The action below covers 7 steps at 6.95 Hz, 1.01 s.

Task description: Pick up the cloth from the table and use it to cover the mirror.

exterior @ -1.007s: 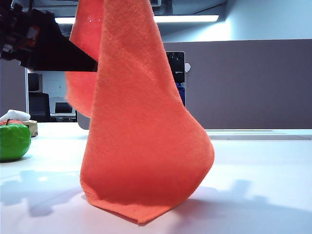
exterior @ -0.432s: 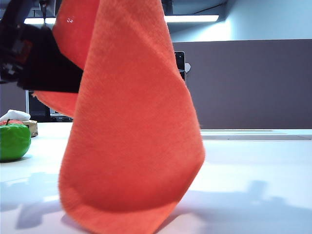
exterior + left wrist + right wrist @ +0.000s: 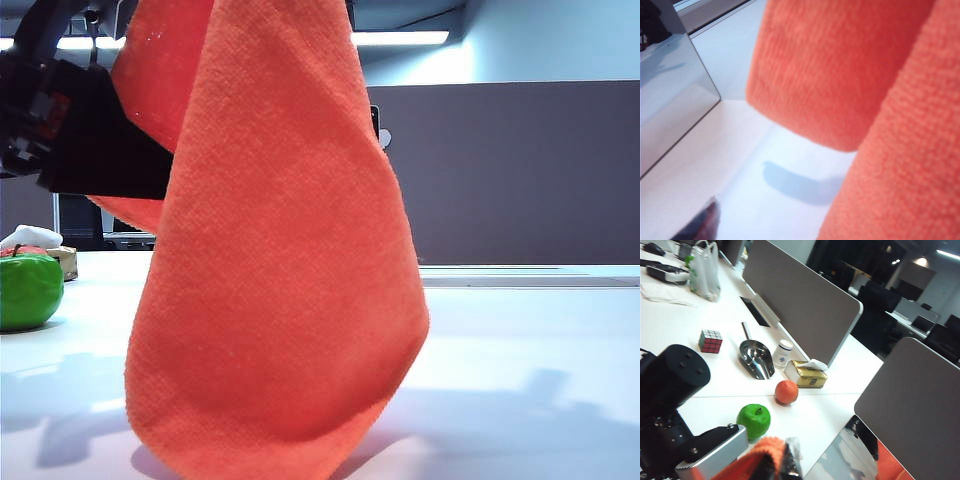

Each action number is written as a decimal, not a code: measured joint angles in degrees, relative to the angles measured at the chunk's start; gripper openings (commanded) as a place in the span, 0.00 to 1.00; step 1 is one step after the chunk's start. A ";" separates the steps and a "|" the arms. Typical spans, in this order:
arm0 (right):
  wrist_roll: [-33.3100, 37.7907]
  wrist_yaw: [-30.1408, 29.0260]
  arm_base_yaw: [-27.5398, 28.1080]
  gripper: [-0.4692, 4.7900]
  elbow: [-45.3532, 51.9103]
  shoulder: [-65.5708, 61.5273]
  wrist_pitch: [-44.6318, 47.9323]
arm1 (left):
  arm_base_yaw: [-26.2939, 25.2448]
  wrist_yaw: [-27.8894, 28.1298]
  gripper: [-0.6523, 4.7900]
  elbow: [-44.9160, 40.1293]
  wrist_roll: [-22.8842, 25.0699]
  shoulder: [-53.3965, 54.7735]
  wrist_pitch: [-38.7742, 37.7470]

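Observation:
The bright orange cloth (image 3: pixel 280 260) hangs in a long fold in front of the exterior camera, its lower tip just off the white table (image 3: pixel 540 370). My right gripper (image 3: pixel 784 457) is shut on the cloth's upper edge (image 3: pixel 765 450). The left gripper (image 3: pixel 785 225) is open. One dark fingertip (image 3: pixel 705 225) shows, and the cloth (image 3: pixel 900 150) drapes over the other side. The frameless mirror (image 3: pixel 670 100) stands just beside it, and in the right wrist view the mirror (image 3: pixel 845 460) is to the right of the held edge. In the exterior view the cloth hides nearly all of it.
A green apple (image 3: pixel 28 290) sits at the left. Farther back are an orange fruit (image 3: pixel 786 391), a gold packet with a white cloth lump (image 3: pixel 807 374), a metal scoop (image 3: pixel 756 359), a white bottle (image 3: pixel 784 352) and a puzzle cube (image 3: pixel 710 341). A grey-brown partition (image 3: pixel 520 170) runs behind.
The hanging cloth has swung left and nearer the exterior camera, covering more of the mirror. The left arm's dark hand has shifted slightly down with it.

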State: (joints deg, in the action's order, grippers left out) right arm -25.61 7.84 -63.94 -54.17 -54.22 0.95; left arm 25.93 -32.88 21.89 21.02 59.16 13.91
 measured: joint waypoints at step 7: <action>-0.02 13.64 0.02 0.08 -0.02 0.00 -0.42 | 0.00 10.54 0.60 0.00 -0.04 0.00 5.01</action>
State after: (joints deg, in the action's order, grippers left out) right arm -25.63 21.47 -63.92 -54.19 -54.22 0.54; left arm 25.93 -22.35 21.89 20.97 59.16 18.92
